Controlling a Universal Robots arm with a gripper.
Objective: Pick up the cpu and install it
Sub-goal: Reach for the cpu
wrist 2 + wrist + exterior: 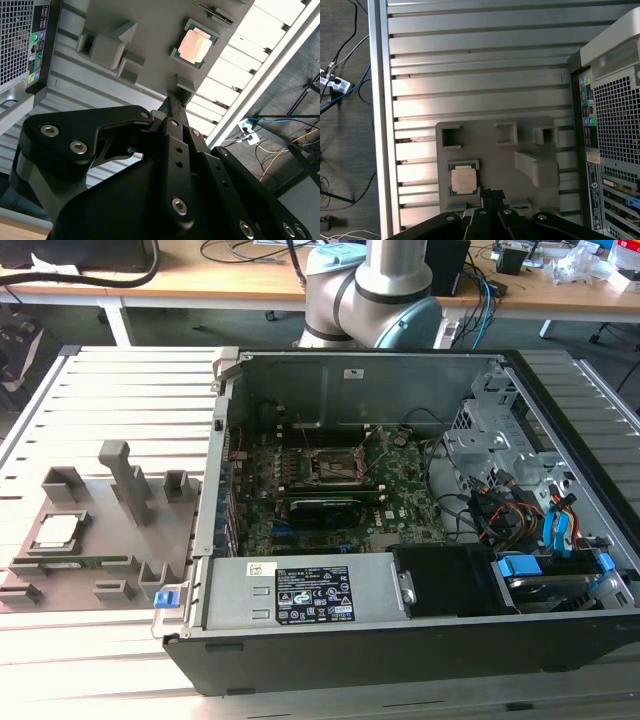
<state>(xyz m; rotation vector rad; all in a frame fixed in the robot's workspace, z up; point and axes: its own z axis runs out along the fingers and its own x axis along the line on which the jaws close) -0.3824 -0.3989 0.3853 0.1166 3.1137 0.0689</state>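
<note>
1. Sitting in a shallow recess of the grey fixture plate [95, 540], on the exterior view's left, the cpu [57, 530] lies flat with its metal top up, which leaves it open to a grasp from above. The plate rests on the slatted desk [120, 390], just beside the open computer case [400, 660]. The case lies on its side so that the motherboard [400, 505] faces upward. The cpu socket [335, 465] appears to hold no chip. The arm base [375, 290] stands behind the case.
2. In the second wrist view the tool [167, 104] hangs above the plate with its jaws drawn together to a narrow point and nothing between them. The cpu [195, 47] sits apart from the tips, untouched in its recess.
3. In the first wrist view the tool [491, 192] points down at the plate close beside the cpu [462, 179] but not over it. By my judgement the pick-up has not yet begun, and the closed jaws would have to part before they could take the chip by its edges.
</note>
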